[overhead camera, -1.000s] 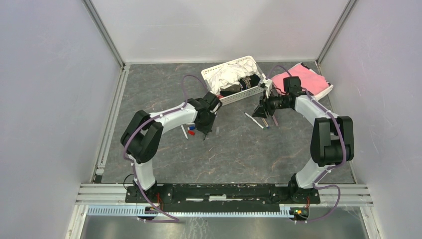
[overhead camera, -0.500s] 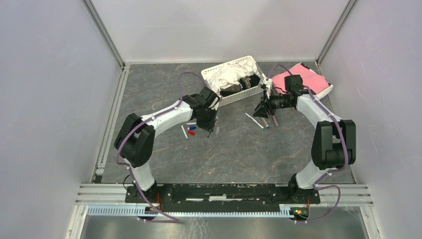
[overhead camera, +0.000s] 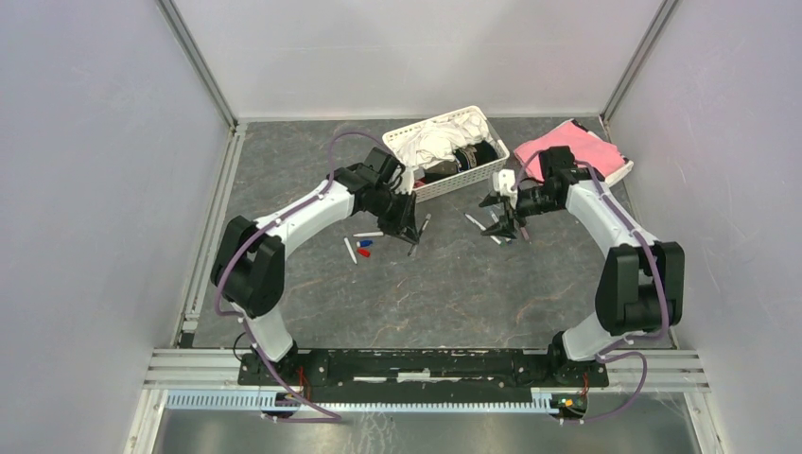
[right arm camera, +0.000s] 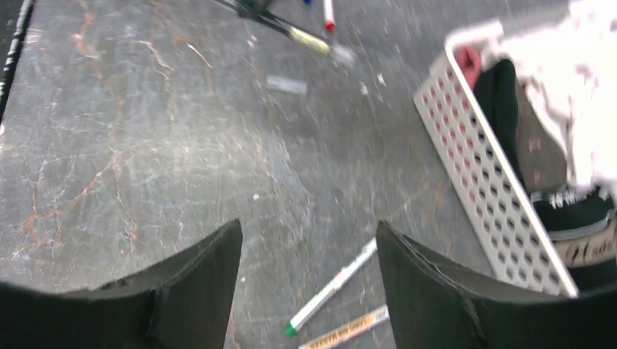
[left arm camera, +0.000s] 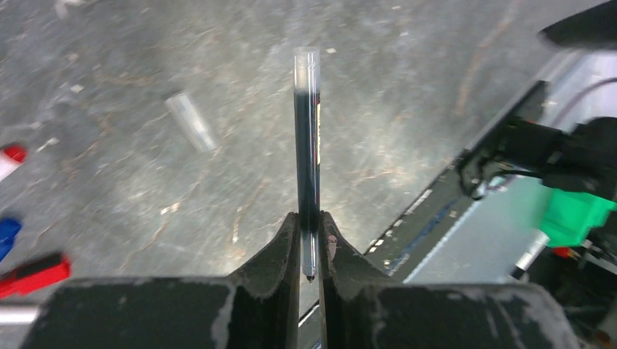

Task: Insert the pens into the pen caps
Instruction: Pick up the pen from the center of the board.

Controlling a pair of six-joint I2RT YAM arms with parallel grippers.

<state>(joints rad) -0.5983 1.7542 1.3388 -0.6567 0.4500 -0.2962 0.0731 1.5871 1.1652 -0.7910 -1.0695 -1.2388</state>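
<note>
My left gripper [left arm camera: 309, 218] is shut on a dark pen [left arm camera: 306, 145] near its tip, and the barrel points away from the camera above the table. In the top view this gripper [overhead camera: 410, 233] is near the centre. A clear cap [left arm camera: 190, 120] lies on the table beyond it. A red cap [left arm camera: 33, 267] and a blue cap [left arm camera: 7, 233] lie to the left. My right gripper [right arm camera: 308, 233] is open and empty above a white pen with a green end [right arm camera: 331, 287] and an orange-labelled pen [right arm camera: 345, 331]. In the top view it [overhead camera: 499, 225] hangs over these pens.
A white basket [overhead camera: 452, 181] holding clothes stands at the back between the arms; its wall shows in the right wrist view [right arm camera: 473, 167]. A pink cloth [overhead camera: 586, 151] lies at the back right. Two more white pens [overhead camera: 349, 250] lie beside the red and blue caps.
My left arm has lifted the dark pen higher above the table. My right gripper has risen a little over the pens by the basket.
</note>
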